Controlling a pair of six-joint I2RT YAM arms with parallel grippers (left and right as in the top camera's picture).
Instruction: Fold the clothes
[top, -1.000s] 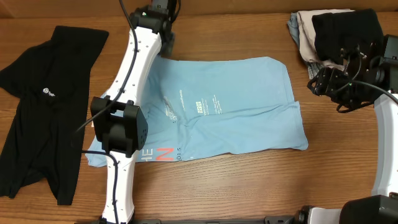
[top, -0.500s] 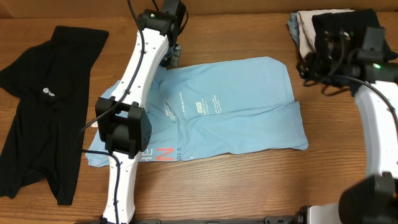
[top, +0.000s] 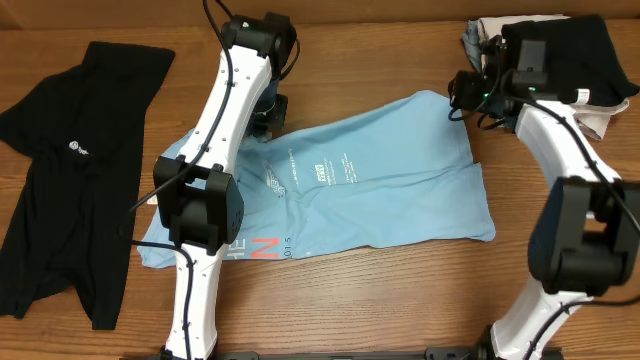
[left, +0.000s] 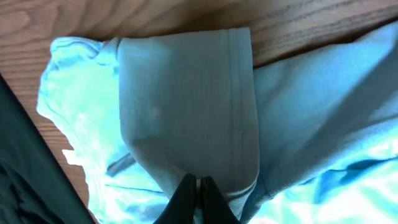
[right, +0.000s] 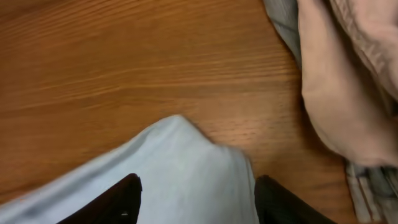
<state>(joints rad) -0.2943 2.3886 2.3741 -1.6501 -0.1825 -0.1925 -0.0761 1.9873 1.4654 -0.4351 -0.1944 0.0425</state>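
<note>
T-shirt (top: 380, 190), light blue: left hand (left: 198, 186) pinched shut on hemmed fold, right hand (right: 196, 196) wide astride far corner; best closed low on corner, then both lifted evenly.

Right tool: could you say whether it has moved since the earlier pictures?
Yes: the right tool went left, from below the clothes pile to the T-shirt corner.
</note>
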